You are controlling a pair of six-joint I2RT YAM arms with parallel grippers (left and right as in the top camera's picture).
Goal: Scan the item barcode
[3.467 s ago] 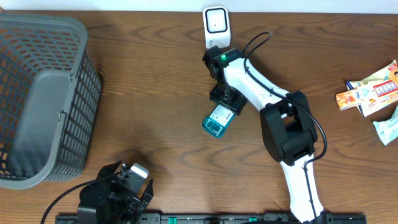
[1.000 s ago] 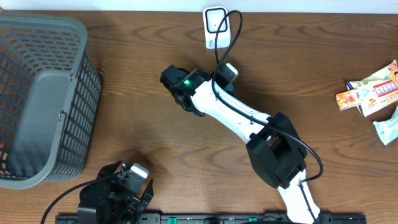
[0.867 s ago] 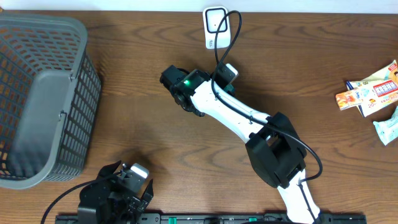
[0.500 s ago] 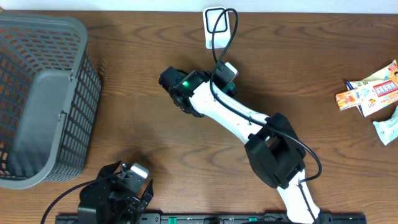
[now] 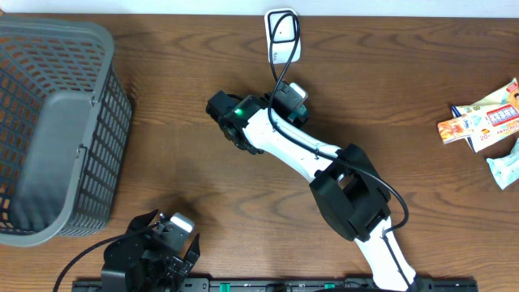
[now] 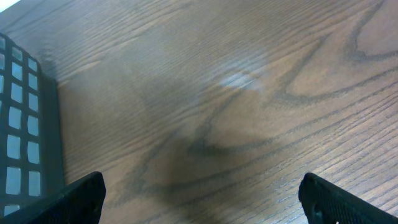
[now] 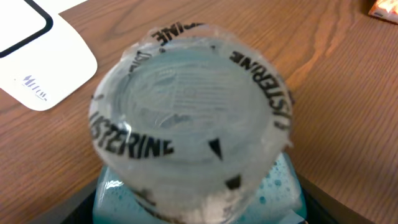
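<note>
A teal Listerine mouthwash bottle (image 7: pixel 199 124) fills the right wrist view, its sealed cap end facing the camera. My right gripper (image 7: pixel 199 214) is shut on the bottle's body, with dark fingers showing at both lower corners. In the overhead view the right gripper (image 5: pixel 288 104) holds the bottle (image 5: pixel 297 91) just below the white barcode scanner (image 5: pixel 281 32) at the table's far edge. The scanner (image 7: pixel 37 59) also shows at upper left of the right wrist view. My left gripper (image 5: pixel 158 243) rests at the front left, open, and its fingers (image 6: pixel 78 199) have only bare wood between them.
A grey plastic basket (image 5: pixel 57 122) stands at the left; its wall (image 6: pixel 22 143) borders the left wrist view. Several snack packets (image 5: pixel 486 122) lie at the right edge. The right arm (image 5: pixel 324 162) stretches diagonally across the middle.
The bottle has left the table and is now held up by the scanner. Over the last second the right arm edged slightly left. The left arm has not moved.
</note>
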